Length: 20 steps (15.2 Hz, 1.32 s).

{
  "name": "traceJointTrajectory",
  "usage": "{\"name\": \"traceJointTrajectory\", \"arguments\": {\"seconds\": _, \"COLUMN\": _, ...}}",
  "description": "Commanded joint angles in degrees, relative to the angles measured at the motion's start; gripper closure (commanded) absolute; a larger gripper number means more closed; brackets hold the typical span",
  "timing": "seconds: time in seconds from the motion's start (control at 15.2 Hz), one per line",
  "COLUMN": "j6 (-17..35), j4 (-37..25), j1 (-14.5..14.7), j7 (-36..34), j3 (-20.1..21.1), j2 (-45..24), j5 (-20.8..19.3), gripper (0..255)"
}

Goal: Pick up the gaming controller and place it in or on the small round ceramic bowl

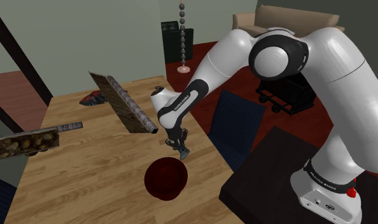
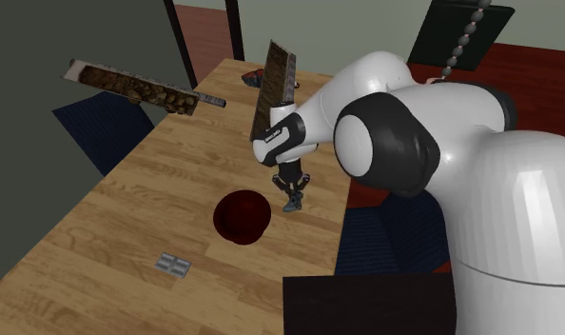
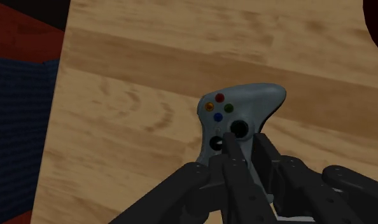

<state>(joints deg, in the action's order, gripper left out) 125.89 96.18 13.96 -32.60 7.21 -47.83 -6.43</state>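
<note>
Pale grey-blue with four small coloured buttons and a black thumbstick, the gaming controller (image 3: 240, 114) sits under the two black fingers (image 3: 231, 151) of the gripper (image 3: 244, 147), one grip horn pointing away from the hand. In the shoulder view the controller (image 1: 183, 151) is below the tip of the downward-pointing gripper (image 1: 181, 144), seen against the wooden table (image 1: 86, 184) near its edge; whether it touches the wood I cannot tell. Just beside it, away from the robot's base, rests the dark red round bowl (image 1: 165, 178), apart from the controller. In the second exterior view the bowl (image 2: 243, 215) lies to the left of the controller (image 2: 292, 202). Behind the arm a long rough brown plank (image 1: 124, 103) stands tilted, and another long brown piece (image 1: 28, 140) lies at the shoulder view's left. A small grey flat block (image 2: 173, 264) lies on the table. A dark blue chair (image 1: 235, 127) stands against the table's edge.
</note>
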Motion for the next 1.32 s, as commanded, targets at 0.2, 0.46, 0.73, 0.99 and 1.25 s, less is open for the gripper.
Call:
{"name": "traceJointTrajectory", "arguments": {"seconds": 0.2, "j6": -0.7, "j4": 1.3, "j1": 0.0, "j7": 0.0, "j3": 0.5, "j2": 1.8, "j5": 0.3, "gripper": 255}}
{"name": "traceJointTrajectory", "arguments": {"seconds": 0.46, "j6": 3.3, "j4": 1.7, "j1": -7.0, "j7": 11.1, "j3": 3.7, "j2": 1.2, "j5": 3.1, "gripper": 0}}
{"name": "traceJointTrajectory", "arguments": {"seconds": 0.73, "j6": 5.5, "j4": 2.1, "j1": -6.8, "j7": 10.9, "j3": 3.5, "j2": -0.6, "j5": 2.8, "gripper": 0}}
{"name": "traceJointTrajectory", "arguments": {"seconds": 0.99, "j6": 7.4, "j4": 2.2, "j1": -6.5, "j7": 10.8, "j3": 3.3, "j2": -2.4, "j5": 2.6, "gripper": 0}}
{"name": "traceJointTrajectory", "arguments": {"seconds": 1.25, "j6": 7.4, "j4": 2.2, "j1": -6.5, "j7": 10.8, "j3": 3.3, "j2": -2.4, "j5": 2.6, "gripper": 0}}
